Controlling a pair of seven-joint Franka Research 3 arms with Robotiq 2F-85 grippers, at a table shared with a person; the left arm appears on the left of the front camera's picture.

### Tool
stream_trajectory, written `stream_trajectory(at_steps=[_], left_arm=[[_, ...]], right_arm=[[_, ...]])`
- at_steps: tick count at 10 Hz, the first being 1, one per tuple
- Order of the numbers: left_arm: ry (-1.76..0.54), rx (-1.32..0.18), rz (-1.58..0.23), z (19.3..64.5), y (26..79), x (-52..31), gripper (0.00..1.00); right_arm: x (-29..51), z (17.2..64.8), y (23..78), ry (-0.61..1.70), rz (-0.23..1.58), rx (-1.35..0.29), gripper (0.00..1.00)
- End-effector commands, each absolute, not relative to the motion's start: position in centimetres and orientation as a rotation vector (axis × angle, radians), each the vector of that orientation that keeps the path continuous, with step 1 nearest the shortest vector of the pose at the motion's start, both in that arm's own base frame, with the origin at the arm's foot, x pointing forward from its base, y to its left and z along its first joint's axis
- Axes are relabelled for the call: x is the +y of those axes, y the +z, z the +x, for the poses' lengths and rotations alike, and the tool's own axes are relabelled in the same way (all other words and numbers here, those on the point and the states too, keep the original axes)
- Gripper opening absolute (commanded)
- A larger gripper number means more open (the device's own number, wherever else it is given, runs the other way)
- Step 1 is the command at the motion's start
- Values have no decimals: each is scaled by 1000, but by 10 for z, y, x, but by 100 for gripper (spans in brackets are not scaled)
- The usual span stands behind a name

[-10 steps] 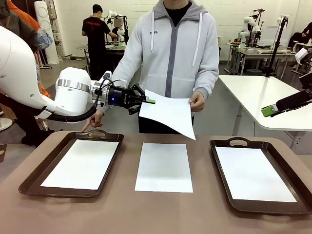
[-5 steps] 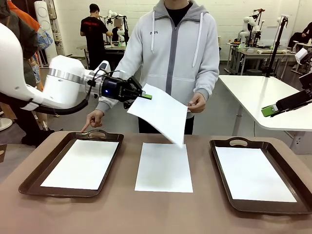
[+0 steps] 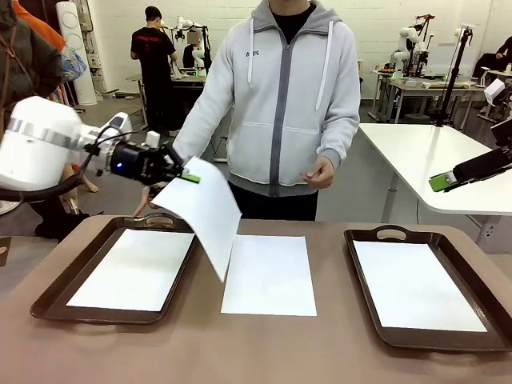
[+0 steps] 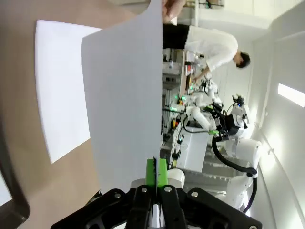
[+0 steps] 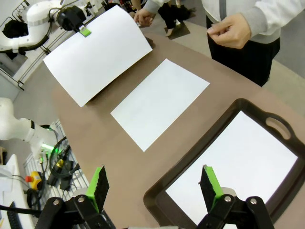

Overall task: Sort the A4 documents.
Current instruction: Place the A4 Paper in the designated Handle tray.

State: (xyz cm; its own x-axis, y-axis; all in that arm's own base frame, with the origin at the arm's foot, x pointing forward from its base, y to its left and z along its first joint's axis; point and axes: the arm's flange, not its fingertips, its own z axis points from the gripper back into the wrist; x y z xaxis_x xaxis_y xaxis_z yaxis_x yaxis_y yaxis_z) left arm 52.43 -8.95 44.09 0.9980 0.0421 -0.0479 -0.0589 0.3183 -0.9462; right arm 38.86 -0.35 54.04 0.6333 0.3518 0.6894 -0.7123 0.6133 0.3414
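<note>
Front cam faces person [image 3: 288, 104] across table [image 3: 264, 352], R wrist overhead, L wrist sideways, shared: centre sheet [image 3: 268, 274].

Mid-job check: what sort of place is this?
Probably a robotics lab or workshop: white work tables beyond the person, an emergency-stop box beside cabling, and the left gripper holding an A4 document.

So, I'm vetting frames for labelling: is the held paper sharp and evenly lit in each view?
Front view: the thin white paper sheet in the left claw looks crisp and evenly lit. Left wrist view: it looks grey and shaded, with the scene rolled sideways. Right wrist view: sharp and bright, no glare.
</note>
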Motion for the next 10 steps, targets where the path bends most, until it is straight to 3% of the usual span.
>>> stream_trajectory(at_steps=[1,4,5,10], left_arm=[[129,-37,-1201,502,428,-61,1],[137,-46,-1192,501,390,-25,1],[113,7,-1155,501,378,-16,1],[110,-1,-915,510,362,28,1]], right_arm=[[-3,388,540,666,651,-616,100],[-3,388,540,666,651,-616,100],[-3,388,540,666,651,-616,100],[-3,388,540,666,651,-616,100]])
